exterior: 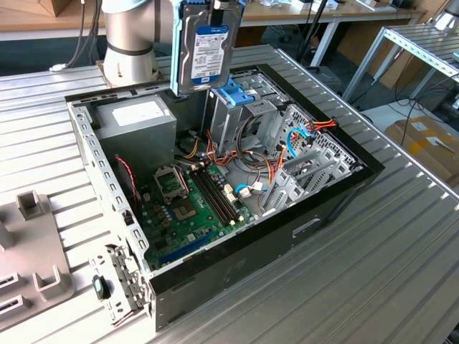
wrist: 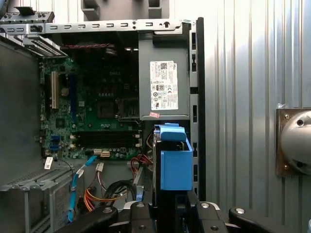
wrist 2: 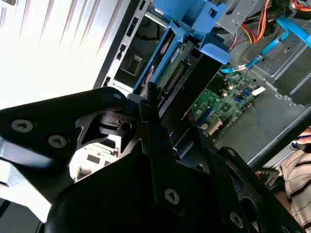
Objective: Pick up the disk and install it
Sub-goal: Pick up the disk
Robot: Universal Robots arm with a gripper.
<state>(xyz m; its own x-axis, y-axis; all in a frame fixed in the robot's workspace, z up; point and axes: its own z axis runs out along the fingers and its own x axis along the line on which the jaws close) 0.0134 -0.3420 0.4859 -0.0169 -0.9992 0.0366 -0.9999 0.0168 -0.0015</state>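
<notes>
We see one disk (exterior: 208, 46) hanging upright in the air above one open case (exterior: 337, 197), its white-and-blue label facing the exterior view. The jaws are clamped on its upper end, at the top edge of that view. The gripper (wrist: 167, 213) shows as black linkage in both wrist views.

The disk's lower edge sits just above one blue bracket (exterior: 235, 94) that tops the drive cage (exterior: 237, 125); we cannot tell whether they touch. In the second wrist view the disk (wrist 2: 170, 80) runs edge-on away from the jaws, with a light-blue rail along its side, toward the same bracket (wrist 2: 194, 24).

The case lies on the ribbed metal worktop (exterior: 387, 272) with its inside exposed. Inside it we count one grey power supply (exterior: 136, 120) with a white label, to the exterior view's left of the disk. There is also one green motherboard (exterior: 190, 204) and bundles of orange and yellow wires (exterior: 271, 168).

At the exterior view's left, one grey plate (exterior: 21, 251) with several raised blocks rests on the worktop. The arm's base (exterior: 129, 36) stands behind the case. One striped sleeve (wrist 2: 296, 179) shows at the edge of the second wrist view.
</notes>
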